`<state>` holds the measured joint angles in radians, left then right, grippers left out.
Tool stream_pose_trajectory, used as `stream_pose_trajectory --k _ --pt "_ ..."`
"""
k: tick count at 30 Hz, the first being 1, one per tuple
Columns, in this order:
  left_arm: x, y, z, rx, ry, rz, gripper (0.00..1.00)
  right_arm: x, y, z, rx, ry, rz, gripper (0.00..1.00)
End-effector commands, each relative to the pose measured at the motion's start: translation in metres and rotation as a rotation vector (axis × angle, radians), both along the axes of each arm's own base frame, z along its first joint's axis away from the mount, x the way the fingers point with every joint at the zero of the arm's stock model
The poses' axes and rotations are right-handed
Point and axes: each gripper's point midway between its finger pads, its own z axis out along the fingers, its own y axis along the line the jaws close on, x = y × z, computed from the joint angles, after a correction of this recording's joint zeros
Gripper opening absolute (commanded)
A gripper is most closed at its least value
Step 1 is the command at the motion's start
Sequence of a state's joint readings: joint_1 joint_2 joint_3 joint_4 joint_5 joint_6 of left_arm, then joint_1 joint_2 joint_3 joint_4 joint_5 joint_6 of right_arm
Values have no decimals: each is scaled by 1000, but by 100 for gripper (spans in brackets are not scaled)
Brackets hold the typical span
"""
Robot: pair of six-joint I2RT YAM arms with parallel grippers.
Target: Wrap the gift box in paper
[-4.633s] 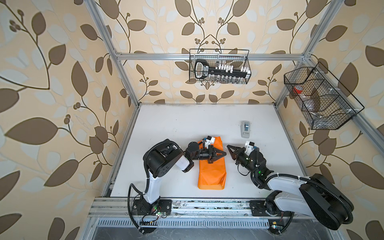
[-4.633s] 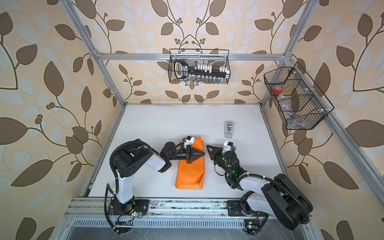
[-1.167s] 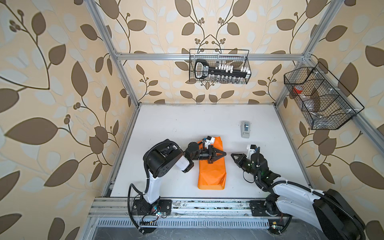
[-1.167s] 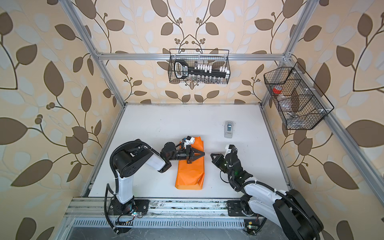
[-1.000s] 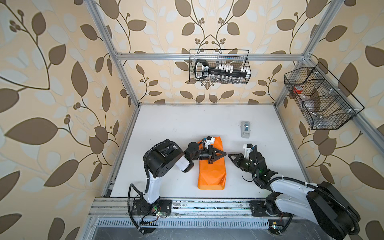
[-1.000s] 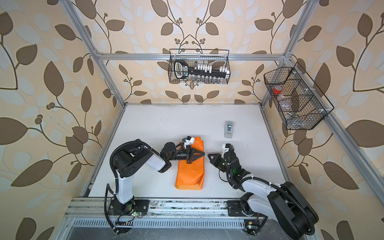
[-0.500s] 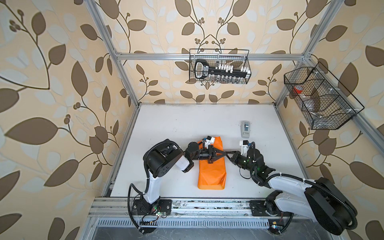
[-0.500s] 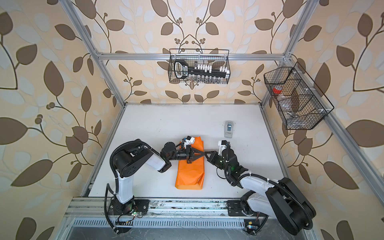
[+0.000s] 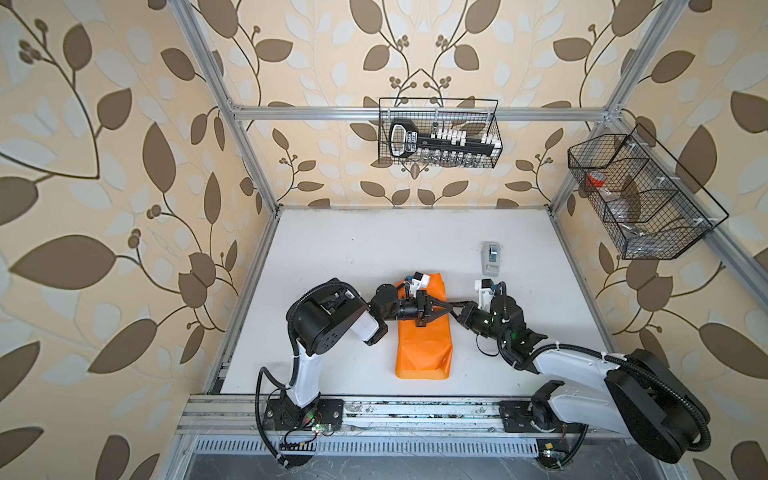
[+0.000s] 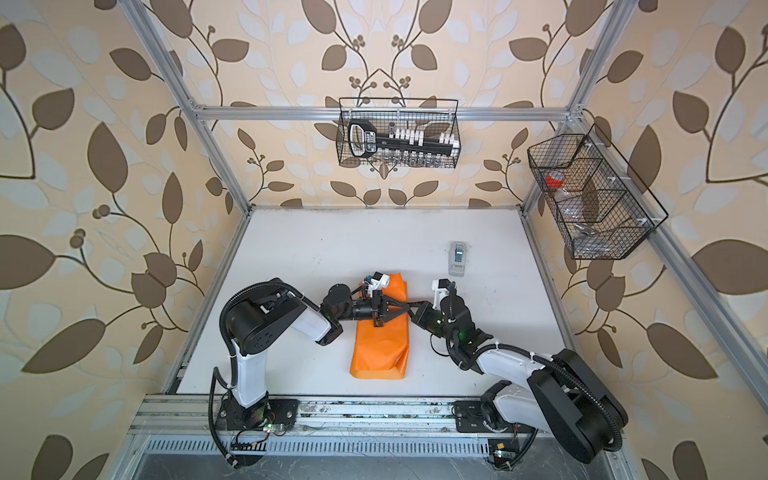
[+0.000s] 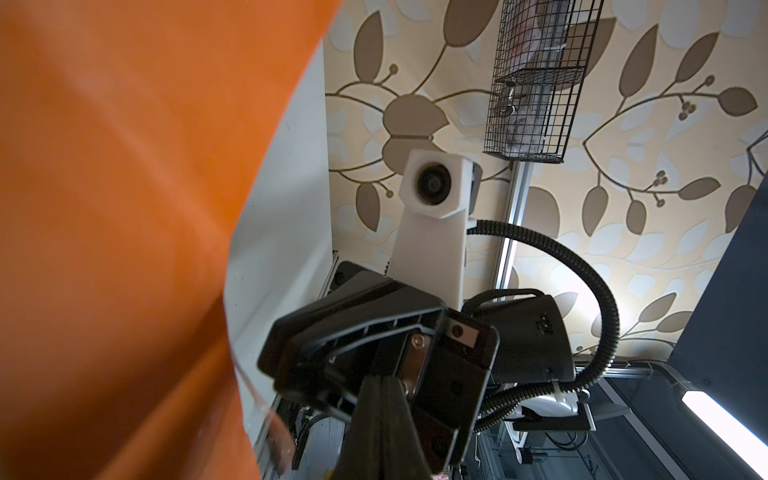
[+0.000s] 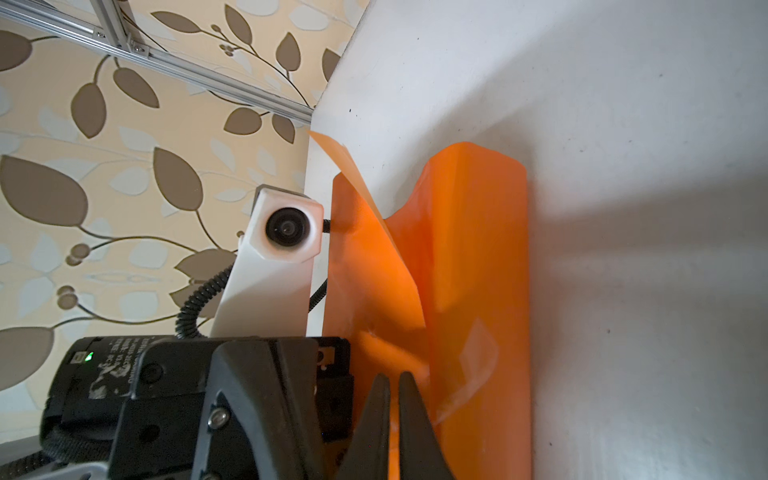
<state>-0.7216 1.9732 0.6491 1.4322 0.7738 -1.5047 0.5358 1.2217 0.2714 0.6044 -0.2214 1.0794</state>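
Two sets of jaws noted together: left gripper [image 9: 445, 309] and right gripper [image 9: 456, 308], tip to tip at edge of folded orange paper [image 9: 424, 349] on white desk [image 9: 374, 257].

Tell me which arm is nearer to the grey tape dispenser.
Right. The right arm has its wrist just in front of the tape dispenser; the left arm lies beyond the orange paper.

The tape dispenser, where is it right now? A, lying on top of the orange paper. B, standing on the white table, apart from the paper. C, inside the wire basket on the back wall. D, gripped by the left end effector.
B: in both top views the tape dispenser stands alone on the bare table, farther back and to the right of the paper, with open table between them.
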Motion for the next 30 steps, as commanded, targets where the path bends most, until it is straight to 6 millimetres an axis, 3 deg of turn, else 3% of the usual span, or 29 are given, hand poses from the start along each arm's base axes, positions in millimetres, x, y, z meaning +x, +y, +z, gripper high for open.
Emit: stream_pose_trajectory --k 1,22,30 --pt "-2 -4 -6 8 26 -5 0 2 5 4 -10 -19 12 10" --pt "-4 -3 -9 13 32 -6 0 -7 16 -15 4 21 29 6" --pt "-3 -3 -9 13 31 -3 0 -10 19 -9 18 10 49 7"
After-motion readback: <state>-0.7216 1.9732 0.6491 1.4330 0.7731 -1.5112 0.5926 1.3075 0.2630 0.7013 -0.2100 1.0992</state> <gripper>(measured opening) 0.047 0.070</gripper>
